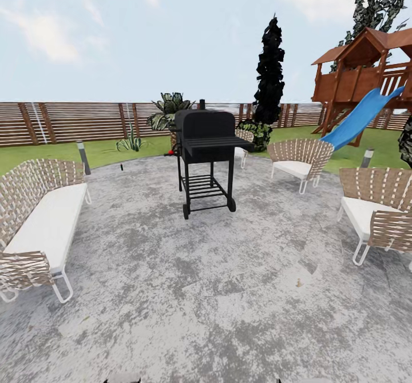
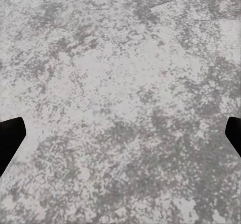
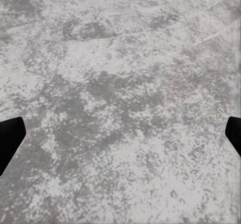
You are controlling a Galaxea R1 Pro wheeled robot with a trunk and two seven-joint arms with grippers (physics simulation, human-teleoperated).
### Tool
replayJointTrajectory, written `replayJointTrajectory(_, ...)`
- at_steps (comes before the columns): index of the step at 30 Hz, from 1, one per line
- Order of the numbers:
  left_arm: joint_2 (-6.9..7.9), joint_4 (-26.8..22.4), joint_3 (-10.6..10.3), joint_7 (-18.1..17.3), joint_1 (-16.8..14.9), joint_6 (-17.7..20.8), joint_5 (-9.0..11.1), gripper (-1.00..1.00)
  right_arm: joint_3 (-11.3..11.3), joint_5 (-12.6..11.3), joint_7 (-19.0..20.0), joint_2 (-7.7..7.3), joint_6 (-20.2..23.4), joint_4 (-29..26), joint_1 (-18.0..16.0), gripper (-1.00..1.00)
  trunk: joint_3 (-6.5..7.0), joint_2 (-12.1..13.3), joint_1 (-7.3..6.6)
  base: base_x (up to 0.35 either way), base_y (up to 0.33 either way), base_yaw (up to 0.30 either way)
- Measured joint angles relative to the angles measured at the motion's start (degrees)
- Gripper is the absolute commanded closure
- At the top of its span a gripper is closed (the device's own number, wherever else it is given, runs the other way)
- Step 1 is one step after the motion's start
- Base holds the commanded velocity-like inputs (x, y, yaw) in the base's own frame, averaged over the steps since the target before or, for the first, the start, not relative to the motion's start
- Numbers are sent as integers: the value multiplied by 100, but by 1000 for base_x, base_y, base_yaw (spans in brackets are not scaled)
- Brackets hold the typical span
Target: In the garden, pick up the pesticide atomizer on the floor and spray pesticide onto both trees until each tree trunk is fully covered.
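A mottled grey patio (image 1: 217, 291) holds a black grill (image 1: 206, 157) centre; both grippers (image 2: 120, 138) (image 3: 120, 138) hang spread wide, empty.

A mottled grey stone patio (image 1: 206, 291) spreads under a pale cloudy sky. A black wheeled barbecue grill (image 1: 206, 157) stands at 12 o'clock, a woven white-cushioned bench (image 1: 40, 223) at 9, 3 matching armchairs (image 1: 298, 163) toward 2, a brown slatted wooden fence (image 1: 74, 121) behind.

Place: a home back garden with a paved patio.
Ground: mottled grey paving (image 1: 229, 291), green lawn (image 1: 114, 148) beyond.
Boundary: brown slatted wooden fence (image 1: 68, 121).
Furnishing: black barbecue grill (image 1: 205, 157), woven bench (image 1: 40, 217), 3 woven chairs (image 1: 298, 161).
Play: wooden playhouse (image 1: 366, 68) with blue slide (image 1: 359, 119).
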Motion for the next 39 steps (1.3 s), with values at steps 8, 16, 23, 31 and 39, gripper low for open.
replayJointTrajectory(8, -12, -5, -37, -84, 22, -9, -44, -100, 13, -1, 8, -292, -31, 26, -10, -100, 0, 0, 0, 0, 0, 0)
replayJointTrajectory(16, 17, -20, 8, -66, 22, -6, -46, -100, 30, -10, -1, -246, -38, 56, -12, -100, -20, 0, 0, 0, 0, 168)
replayJointTrajectory(23, -4, -10, 24, -72, 20, -7, 1, -100, 32, -6, 1, -244, -38, 58, -12, -100, -79, -39, 21, 0, 0, 217)
replayJointTrajectory(31, -4, -5, 45, -6, 19, 27, 13, -100, 56, 23, 7, -122, -38, 77, -11, -100, -280, -360, 197, 0, 0, 186)
replayJointTrajectory(39, -7, -1, 47, 4, 20, 34, 12, -100, 53, 27, 7, -112, -47, 79, -12, -100, -480, -681, 373, 0, 0, 190)
